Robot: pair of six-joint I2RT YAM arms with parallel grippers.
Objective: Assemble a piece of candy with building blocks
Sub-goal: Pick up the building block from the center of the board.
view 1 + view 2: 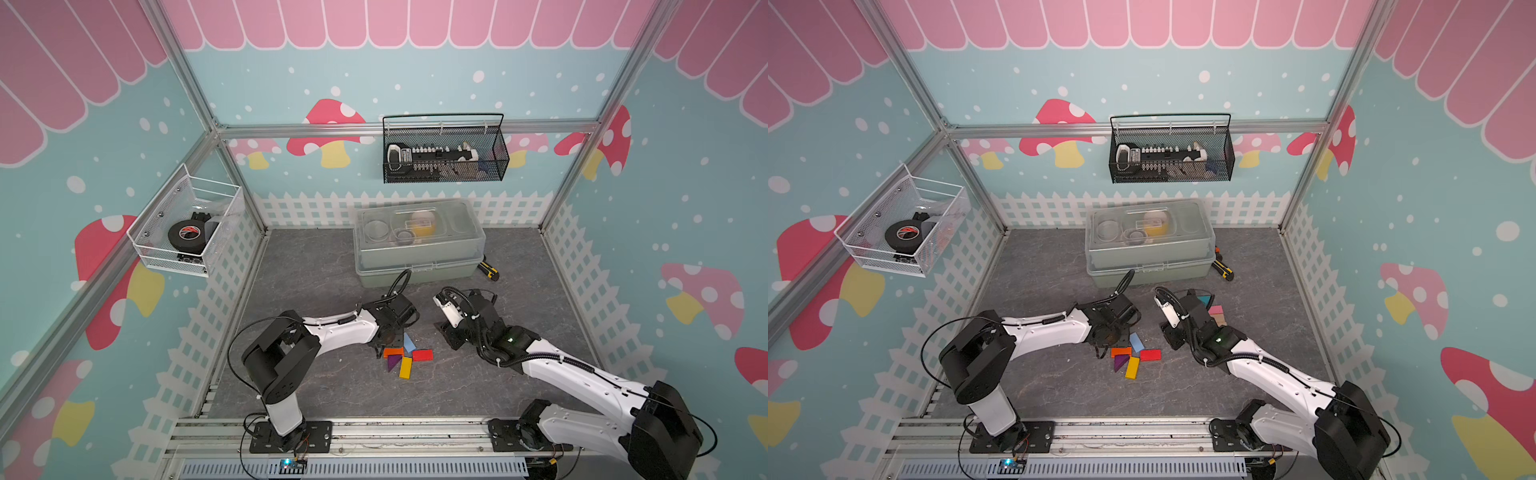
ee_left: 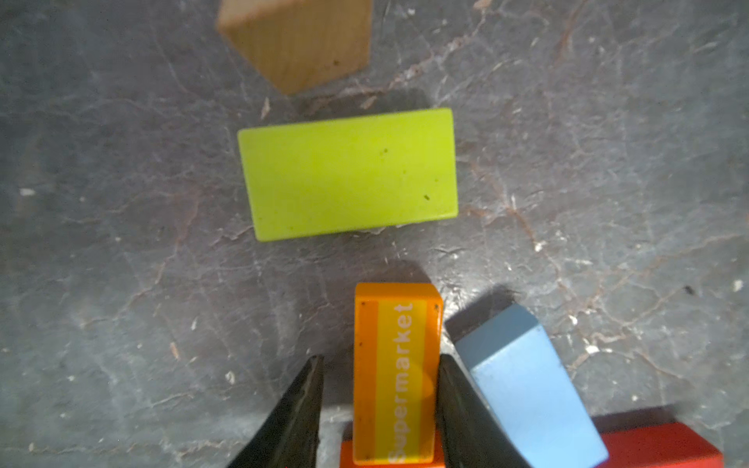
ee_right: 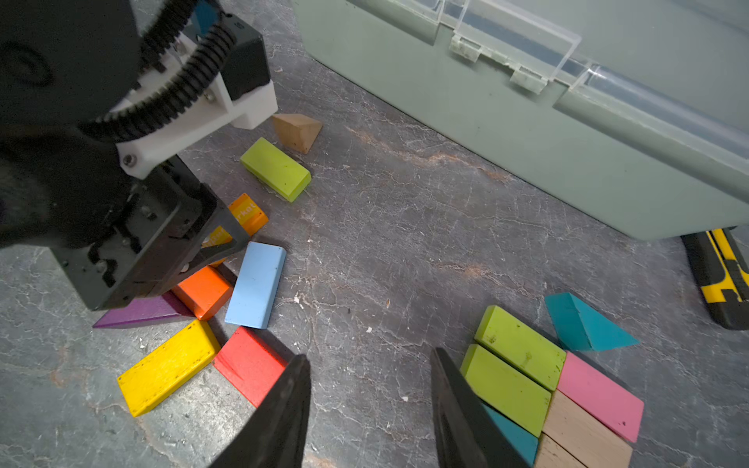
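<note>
Main risk is at the left gripper. It straddles the orange wooden bar printed "Supermarket" but isn't pinching it: one finger touches the bar's side, the other shows a gap. With contact that uneven, I expect closing to shove the bar sideways before it clamps.

The bar seems to rest partly on a plain orange wooden block, so a shove could slide it off or drag that block along. The touching finger is also wedged against the light blue wooden bar, which sits just beside the red wooden block. Squeezing or lifting could knock both askew.

The lime-green wooden bar and the tan wooden triangular prism sit apart from this and look safe.

Pose:
- **Left arm:** forearm reaches in low, wrist bent so the fingers point down onto this cluster in the middle of the grey tabletop.
- **Right arm:** stretched forward, with the right gripper well above bare table. Its jaws are spread and empty.
- **Second cluster:** the flat group of lime, pink, tan and teal wooden blocks lies just beside one right finger (a careless sweep would scatter it).
</note>
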